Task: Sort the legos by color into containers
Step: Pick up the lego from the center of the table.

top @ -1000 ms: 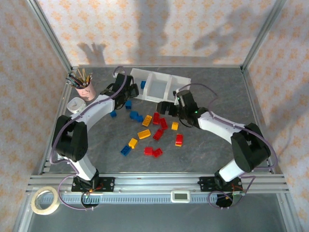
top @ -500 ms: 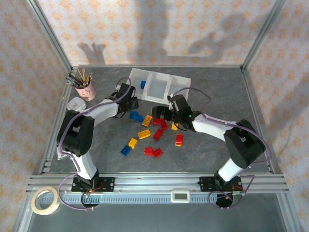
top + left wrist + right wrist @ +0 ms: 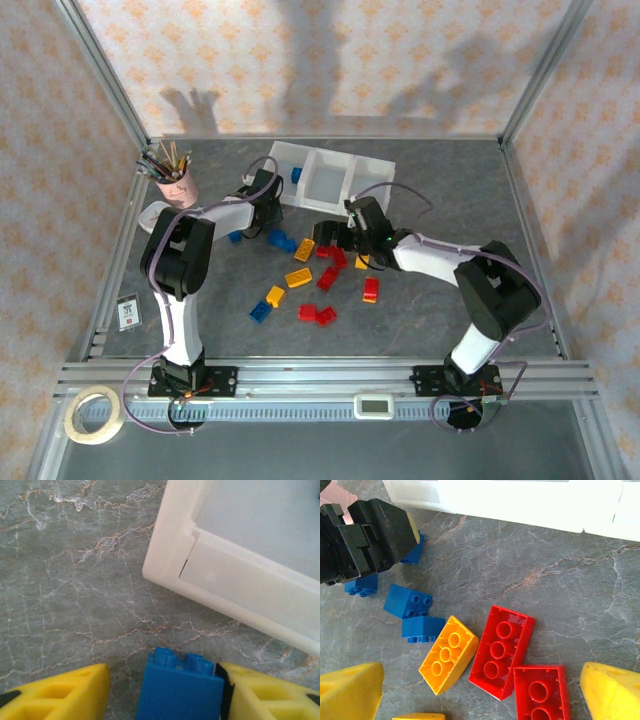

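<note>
Blue, red and yellow-orange legos lie scattered mid-table in the top view. The white three-bin tray point(image 3: 375, 170) stands behind them, with one blue lego point(image 3: 296, 175) in its left bin. My left gripper point(image 3: 262, 213) is down at the tray's front corner point(image 3: 170, 565). It is open point(image 3: 162, 692) around a blue lego point(image 3: 177, 690) that touches the right finger, with a gap on the left. My right gripper point(image 3: 333, 236) hangs wide open point(image 3: 482, 695) over two red legos point(image 3: 502, 650) and a yellow one point(image 3: 447, 655).
A pink cup of pencils point(image 3: 175, 182) stands at the back left. Two blue legos point(image 3: 407, 602) lie beside the left gripper's black body point(image 3: 367, 535). A tape roll point(image 3: 92, 415) rests off the near left corner, and a small card point(image 3: 127, 311) sits at the left rail.
The left gripper has come down from beside the tray onto the blue lego in front of it. The right gripper has moved only a little over the red legos.
</note>
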You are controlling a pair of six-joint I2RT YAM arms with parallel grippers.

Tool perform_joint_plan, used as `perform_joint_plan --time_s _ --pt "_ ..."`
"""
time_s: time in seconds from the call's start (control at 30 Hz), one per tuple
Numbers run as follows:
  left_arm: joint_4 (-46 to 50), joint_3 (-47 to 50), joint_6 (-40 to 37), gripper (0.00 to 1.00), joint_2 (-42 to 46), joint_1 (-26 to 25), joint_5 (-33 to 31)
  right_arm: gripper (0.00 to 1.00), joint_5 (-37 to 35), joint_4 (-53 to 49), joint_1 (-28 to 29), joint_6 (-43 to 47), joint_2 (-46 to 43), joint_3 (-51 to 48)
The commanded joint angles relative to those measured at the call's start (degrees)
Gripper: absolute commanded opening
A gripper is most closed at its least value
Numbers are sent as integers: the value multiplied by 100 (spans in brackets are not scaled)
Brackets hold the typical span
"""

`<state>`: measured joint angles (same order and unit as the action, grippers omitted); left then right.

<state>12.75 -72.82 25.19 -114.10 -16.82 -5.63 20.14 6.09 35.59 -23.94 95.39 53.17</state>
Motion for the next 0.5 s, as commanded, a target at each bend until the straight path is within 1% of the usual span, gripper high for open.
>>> perform_joint_plan --time_s 0.0,0.17,0.33,0.47 --pt "-62 -156 -125 53 -86 8 -147 100 -164 74 0 78 52 194" --pt "-136 0 -147 37 25 10 -71 100 -188 58 1 95 1 196" --pt "-159 237 -187 21 321 9 -4 100 -186 16 0 116 -32 220" --pt "-133 422 -166 12 722 3 122 100 -178 -5 0 120 -104 258"
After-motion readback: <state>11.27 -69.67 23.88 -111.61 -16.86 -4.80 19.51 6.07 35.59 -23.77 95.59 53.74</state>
